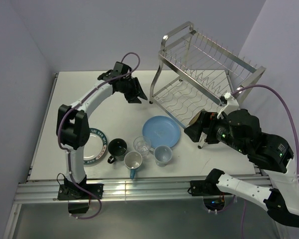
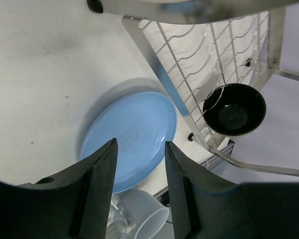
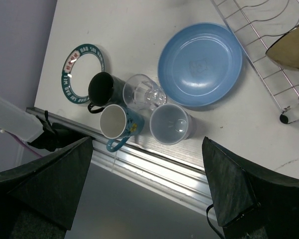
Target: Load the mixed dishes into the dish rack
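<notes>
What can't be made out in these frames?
Black bowl: the left wrist view shows it through the dish rack wires, but not what it rests on; in the top view the right arm covers that spot.
Tan shape: cut off by the right wrist view's edge, unidentifiable.
White plate: partly under the left arm in the top view; its lettering too small there.

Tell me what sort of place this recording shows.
Likely a robotics lab test cell, not a home kitchen: a white table on an aluminium frame, plain lilac walls, and a dish rack set on it.
</notes>
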Tool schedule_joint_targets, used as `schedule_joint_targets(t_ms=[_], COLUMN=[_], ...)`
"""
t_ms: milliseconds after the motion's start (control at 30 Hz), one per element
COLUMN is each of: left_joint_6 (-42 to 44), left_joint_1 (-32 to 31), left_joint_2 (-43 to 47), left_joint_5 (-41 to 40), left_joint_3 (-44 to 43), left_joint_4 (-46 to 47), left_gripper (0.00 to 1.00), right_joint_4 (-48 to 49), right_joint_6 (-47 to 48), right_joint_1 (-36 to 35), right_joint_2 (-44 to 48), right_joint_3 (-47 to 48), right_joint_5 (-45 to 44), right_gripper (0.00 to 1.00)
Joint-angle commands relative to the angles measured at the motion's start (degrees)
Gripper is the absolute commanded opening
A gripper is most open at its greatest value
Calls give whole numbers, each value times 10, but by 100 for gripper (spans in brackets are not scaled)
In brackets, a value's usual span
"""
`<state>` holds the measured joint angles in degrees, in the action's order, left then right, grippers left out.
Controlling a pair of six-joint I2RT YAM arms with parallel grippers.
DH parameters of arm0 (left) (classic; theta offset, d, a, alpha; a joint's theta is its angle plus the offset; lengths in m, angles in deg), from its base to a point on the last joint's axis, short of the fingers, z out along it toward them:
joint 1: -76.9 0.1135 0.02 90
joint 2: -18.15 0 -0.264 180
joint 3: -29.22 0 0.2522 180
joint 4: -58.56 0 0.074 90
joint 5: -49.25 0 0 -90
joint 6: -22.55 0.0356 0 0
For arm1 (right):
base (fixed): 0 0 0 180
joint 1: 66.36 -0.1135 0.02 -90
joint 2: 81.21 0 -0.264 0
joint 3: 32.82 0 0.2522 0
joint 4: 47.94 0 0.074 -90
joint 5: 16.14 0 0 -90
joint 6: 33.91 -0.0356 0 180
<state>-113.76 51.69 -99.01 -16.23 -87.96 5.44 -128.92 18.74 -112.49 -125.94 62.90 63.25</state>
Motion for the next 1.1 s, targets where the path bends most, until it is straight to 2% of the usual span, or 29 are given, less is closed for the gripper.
schedule_joint_targets(t_ms=[0, 200, 500, 733, 1067], left_joint_6=[50, 72, 83, 85, 94], left_joint_1=[1, -4, -24, -58, -63], left_joint_2=[47, 36, 36, 12, -22], left_joint_5=[-44, -58, -50, -52, -59], left_joint_3=[14, 39, 110, 122, 131], left_joint_4=[-20, -44, -16, -11, -7], left_gripper=[49, 49, 47, 47, 45], right_joint_4=[17, 15, 9, 10, 7], right_joint_6=[9, 4, 2, 0, 3], right_joint_1=[-3, -4, -4, -3, -4], right_joint_2=[3, 10, 19, 20, 23], right_joint_3=[4, 3, 7, 8, 7], right_joint_5=[2, 3, -6, -6, -11], right_gripper=[98, 98, 98, 98, 98])
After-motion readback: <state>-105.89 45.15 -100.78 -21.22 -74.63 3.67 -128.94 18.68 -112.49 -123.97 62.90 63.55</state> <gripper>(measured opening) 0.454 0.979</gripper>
